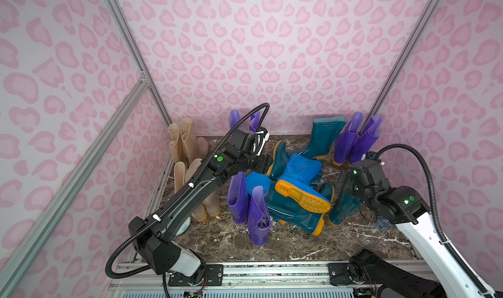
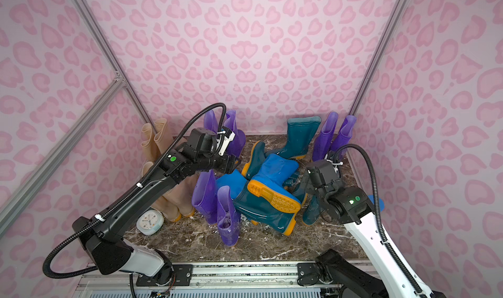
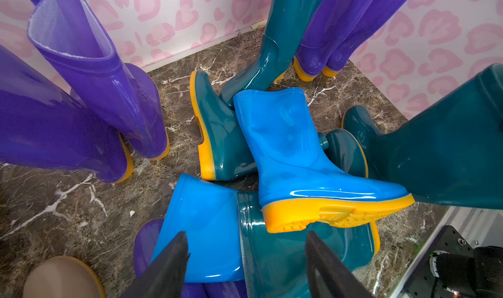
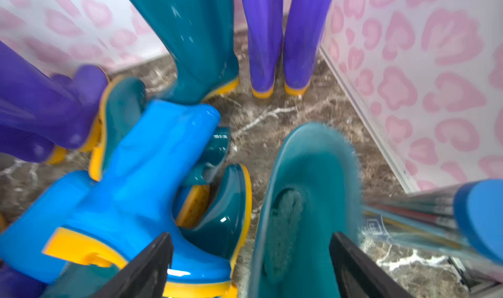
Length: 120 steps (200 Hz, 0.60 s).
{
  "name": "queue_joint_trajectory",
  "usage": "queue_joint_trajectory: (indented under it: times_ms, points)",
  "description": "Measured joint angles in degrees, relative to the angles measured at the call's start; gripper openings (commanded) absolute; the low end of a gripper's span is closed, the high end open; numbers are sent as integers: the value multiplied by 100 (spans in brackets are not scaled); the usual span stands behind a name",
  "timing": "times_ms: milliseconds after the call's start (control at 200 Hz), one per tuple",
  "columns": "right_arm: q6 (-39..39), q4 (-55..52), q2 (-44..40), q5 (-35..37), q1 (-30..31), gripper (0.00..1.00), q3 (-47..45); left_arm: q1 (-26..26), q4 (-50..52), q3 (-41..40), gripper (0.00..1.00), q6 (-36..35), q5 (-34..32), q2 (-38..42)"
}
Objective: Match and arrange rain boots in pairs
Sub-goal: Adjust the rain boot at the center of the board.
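A bright blue glossy rubber boot (image 1: 298, 171) lies on its side atop the heap in the middle of the surface. Its short shaft runs toward the far wall, mouth far, and its ridged orange-yellow sole is turned near with the toe to the right. Beneath it a second bright blue boot (image 1: 254, 182) lies flat, mouth toward the left, and a dark teal glossy boot (image 1: 294, 215) lies across the heap with its sole at the near right. Another dark teal boot on its side (image 1: 279, 160) points its toe far, sole edge facing left. A third teal boot (image 1: 324, 138) stands by the far wall, shaft tilted right. The fourth teal boot (image 1: 343, 206) stands right of the heap, mouth up, under the right gripper (image 4: 251, 234), whose black fingers are spread wider than the shaft and grasp nothing. The left gripper (image 3: 246, 234) hangs over the heap, fingers parted and empty. Translucent purple boots stand upright in pairs: in the far right corner (image 1: 347, 144), at far centre (image 2: 234, 136) and at near centre (image 1: 237, 198). Four beige rubber boots (image 1: 187, 141) stand along the left wall, with a small pale round-faced clock (image 2: 149, 221) just near of them. The surface (image 1: 272, 245) is brown marble-patterned with white veins. The walls (image 1: 272, 51) carry pink heart-like blotches between aluminium rails (image 1: 81, 160).
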State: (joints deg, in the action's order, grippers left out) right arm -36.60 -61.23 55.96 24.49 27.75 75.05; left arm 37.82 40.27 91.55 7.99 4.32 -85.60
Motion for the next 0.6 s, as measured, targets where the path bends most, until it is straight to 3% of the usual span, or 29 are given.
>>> queue_joint_trajectory:
  times_ms: [120,275,490,540,600]
  points:
    - [42,-33,177,249,74,98,538,0,0,0,70,0,0,0]
    - [4,-208,-61,498,-57,99,245,-7,-2,0,70,0,-2,0]
    - [44,-101,-330,-334,-695,99,-595,-4,0,0,70,2,22,-4]
    - [120,-2,-356,-566,-844,93,-772,-4,0,0,69,2,22,-4]
    - [201,107,-369,-756,-1093,73,-968,-4,0,0,69,2,22,-4]
